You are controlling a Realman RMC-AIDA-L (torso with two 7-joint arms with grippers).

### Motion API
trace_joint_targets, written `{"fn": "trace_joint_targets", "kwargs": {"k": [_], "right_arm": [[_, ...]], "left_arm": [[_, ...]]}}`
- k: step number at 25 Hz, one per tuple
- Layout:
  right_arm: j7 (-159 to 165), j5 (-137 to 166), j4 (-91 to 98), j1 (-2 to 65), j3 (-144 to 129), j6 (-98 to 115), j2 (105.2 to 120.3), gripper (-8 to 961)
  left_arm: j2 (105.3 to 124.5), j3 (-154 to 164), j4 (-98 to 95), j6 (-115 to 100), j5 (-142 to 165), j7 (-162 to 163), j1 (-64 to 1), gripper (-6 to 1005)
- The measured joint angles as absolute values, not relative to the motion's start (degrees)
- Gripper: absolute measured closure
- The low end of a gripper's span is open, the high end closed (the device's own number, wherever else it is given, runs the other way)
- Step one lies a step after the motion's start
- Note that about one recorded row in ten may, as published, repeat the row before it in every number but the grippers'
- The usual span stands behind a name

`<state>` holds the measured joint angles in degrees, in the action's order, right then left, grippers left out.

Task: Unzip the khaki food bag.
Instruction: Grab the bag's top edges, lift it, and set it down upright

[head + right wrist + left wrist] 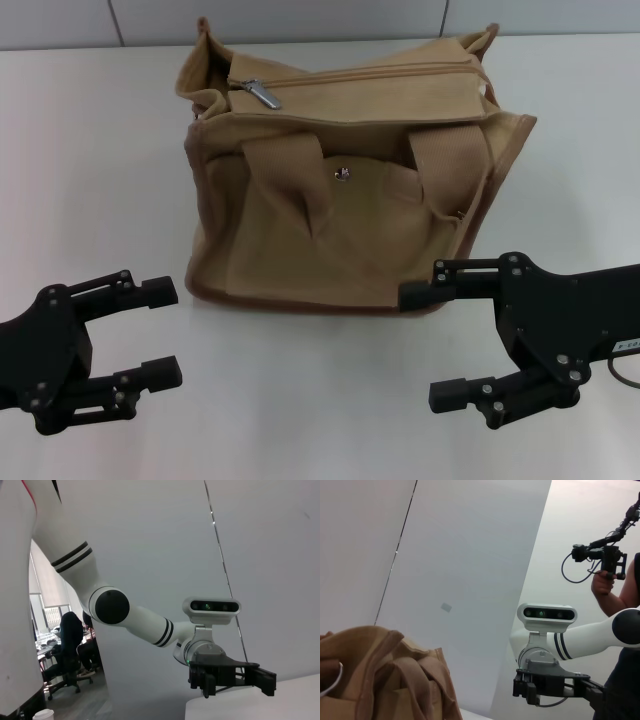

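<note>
The khaki food bag (340, 180) stands upright at the middle of the white table (90, 180). Its top zipper is closed, with the silver pull (263, 94) at the bag's left end. Two wide webbing handles hang over the front, with a small metal snap (343, 173) between them. My left gripper (160, 333) is open, in front of the bag and to its left. My right gripper (432, 345) is open, in front of the bag's right corner. Neither touches the bag. The bag's corner also shows in the left wrist view (385, 675).
A white wall (300, 20) rises behind the table's far edge. In the left wrist view a person (625, 590) with a camera rig stands beyond my right arm. The right wrist view shows my left arm (140, 622) and an office beyond.
</note>
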<state>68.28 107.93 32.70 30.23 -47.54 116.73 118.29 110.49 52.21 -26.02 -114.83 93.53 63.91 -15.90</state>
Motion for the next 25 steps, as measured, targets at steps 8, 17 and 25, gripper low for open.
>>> {"fn": "trace_joint_targets", "kwargs": {"k": [8, 17, 25], "right_arm": [[68.2, 107.9, 32.7, 30.2, -47.0, 116.6, 118.50, 130], [68.2, 107.9, 32.6, 29.6, -41.3, 115.2, 118.74, 129], [68.3, 107.9, 32.6, 28.0, -36.6, 115.6, 118.83, 130]], "left_arm": [[110.72, 52.2, -26.0, -114.8, 93.5, 63.9, -16.2, 227], [111.06, 52.0, -26.0, -114.4, 93.5, 63.6, -16.6, 229], [117.83, 50.8, -24.6, -91.8, 93.1, 54.5, -16.4, 230]]}}
